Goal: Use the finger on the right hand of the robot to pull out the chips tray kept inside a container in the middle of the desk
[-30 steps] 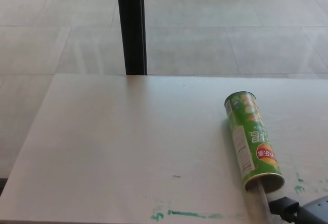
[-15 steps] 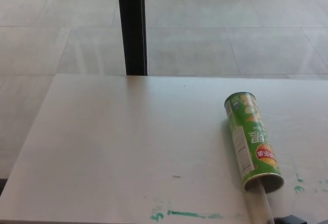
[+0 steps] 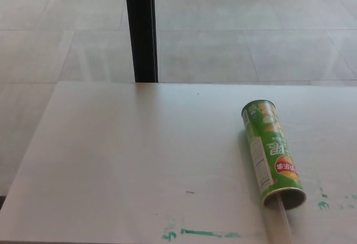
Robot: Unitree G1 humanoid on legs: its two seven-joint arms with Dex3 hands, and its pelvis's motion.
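Neither hand's fingers are showing in the head view, so nothing can be said of how they are standing. Lying on its side on the right part of the white desk [image 3: 122, 154], the green chips container [image 3: 271, 151] is pointing its open end toward the near edge, with the clear tray [image 3: 283, 216] sticking out of it. Green paint smears [image 3: 202, 233] are marking the near edge, and a black post [image 3: 140, 29] is standing beyond the far edge.

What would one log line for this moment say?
can: lying on desk | tray: partly out near end | robot hands: not in view
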